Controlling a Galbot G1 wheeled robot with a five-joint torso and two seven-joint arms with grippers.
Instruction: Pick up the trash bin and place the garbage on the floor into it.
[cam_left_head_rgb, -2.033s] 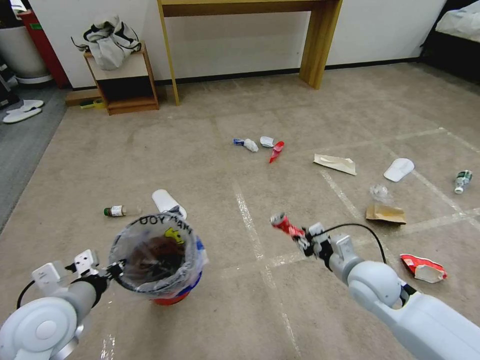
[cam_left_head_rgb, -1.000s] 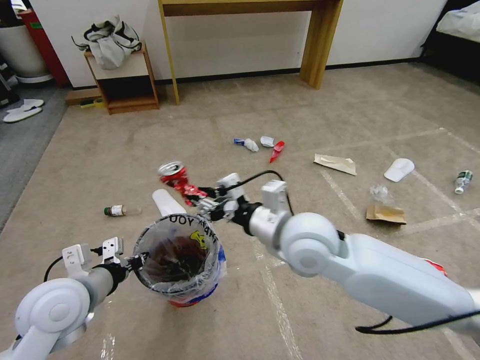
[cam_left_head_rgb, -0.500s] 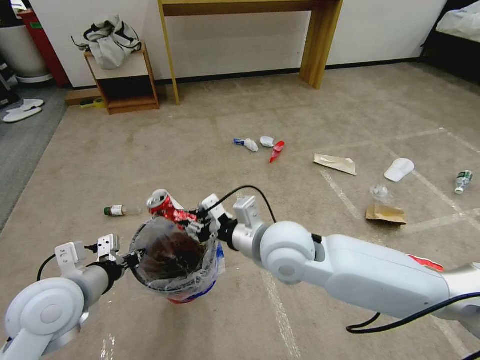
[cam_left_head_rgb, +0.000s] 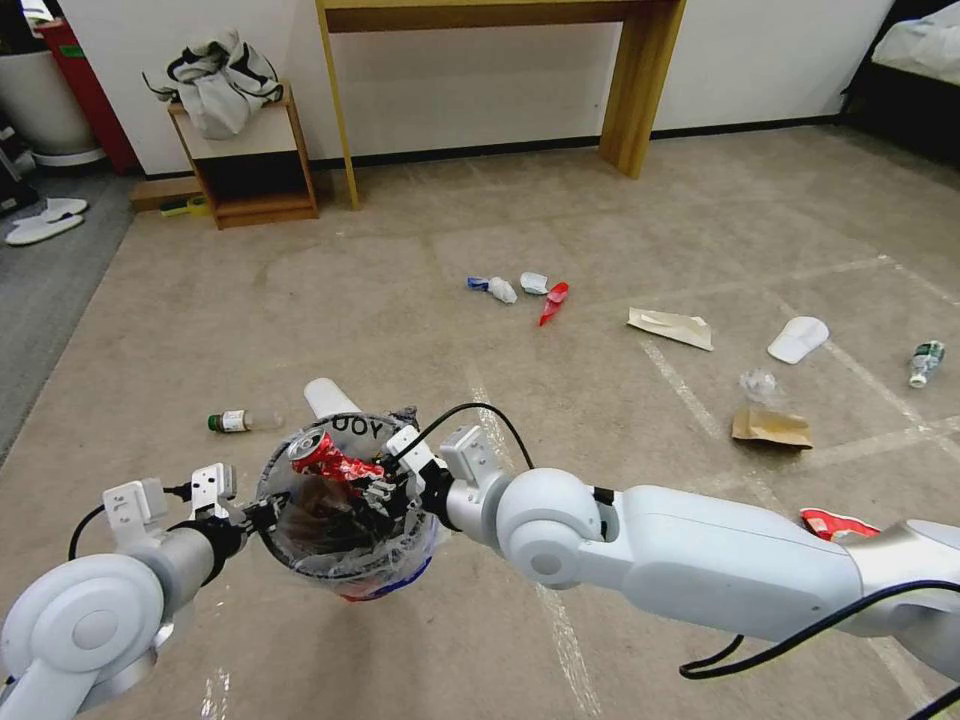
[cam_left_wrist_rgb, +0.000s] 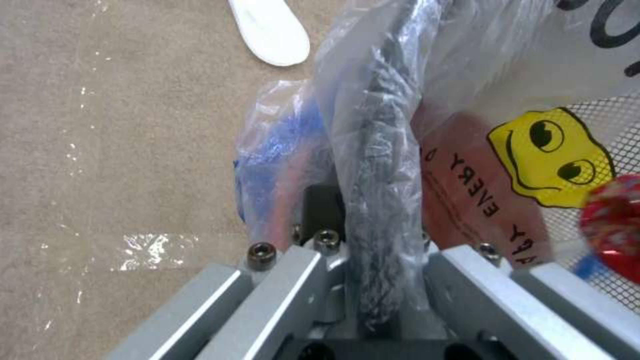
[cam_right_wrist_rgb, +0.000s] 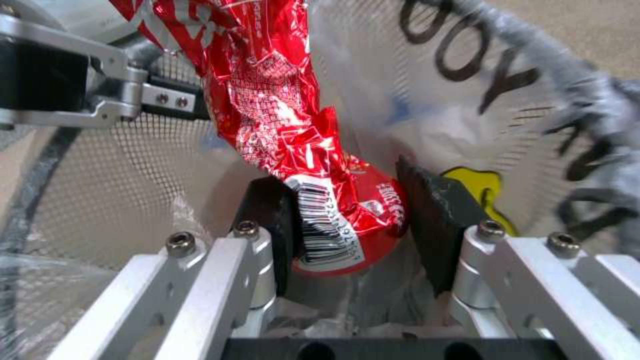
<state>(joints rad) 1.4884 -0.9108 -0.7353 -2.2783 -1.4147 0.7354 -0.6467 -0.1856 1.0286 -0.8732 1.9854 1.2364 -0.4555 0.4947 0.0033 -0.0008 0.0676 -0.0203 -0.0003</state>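
Note:
The trash bin (cam_left_head_rgb: 345, 545), red with a clear lettered bag, hangs just above the carpet. My left gripper (cam_left_head_rgb: 250, 515) is shut on its rim (cam_left_wrist_rgb: 377, 200). My right gripper (cam_left_head_rgb: 378, 490) reaches into the bin's mouth, shut on a crushed red drink can that shows its printed red side between the pads. More garbage lies on the floor: a white sole (cam_left_head_rgb: 322, 395), a small bottle (cam_left_head_rgb: 232, 422), tissues (cam_left_head_rgb: 500, 290), a red wrapper (cam_left_head_rgb: 552, 300), tan bags (cam_left_head_rgb: 670, 327) (cam_left_head_rgb: 770, 428), another sole (cam_left_head_rgb: 797, 338) and a bottle (cam_left_head_rgb: 925, 362).
A wooden table's legs (cam_left_head_rgb: 630, 110) and a low shelf (cam_left_head_rgb: 250, 170) with a grey bag stand along the far wall. A white bucket (cam_left_head_rgb: 35, 100) and slippers (cam_left_head_rgb: 45, 222) are at the far left. A red-white wrapper (cam_left_head_rgb: 835, 523) lies by my right arm.
My right arm swung left with the crushed red can, from the open floor to above the bin, then lowered it into the bin's mouth. The left gripper kept hold of the rim.

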